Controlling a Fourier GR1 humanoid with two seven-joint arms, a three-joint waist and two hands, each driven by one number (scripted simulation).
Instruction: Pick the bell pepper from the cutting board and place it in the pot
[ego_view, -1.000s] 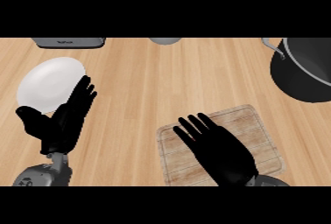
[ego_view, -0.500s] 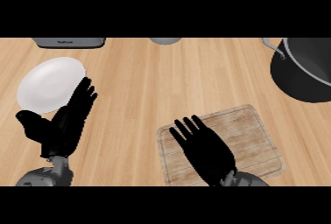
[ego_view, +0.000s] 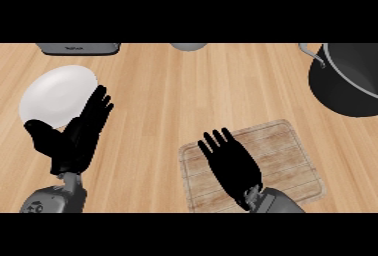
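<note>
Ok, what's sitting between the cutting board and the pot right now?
Nothing. In the head view only bare wooden counter lies between the cutting board and the pot.

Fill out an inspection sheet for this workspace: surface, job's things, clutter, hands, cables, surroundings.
Surface: wooden counter.
Job's things: board lower right; pot at the right edge; pepper not seen, perhaps under the right hand.
Clutter: white plate at left; grey box and grey round thing at the top edge.
Hands: left hand open, resting at left, overlapping the plate; right hand open, fingers straight, over the board.
Cables: nothing seen.
Surroundings: nothing seen.
</note>
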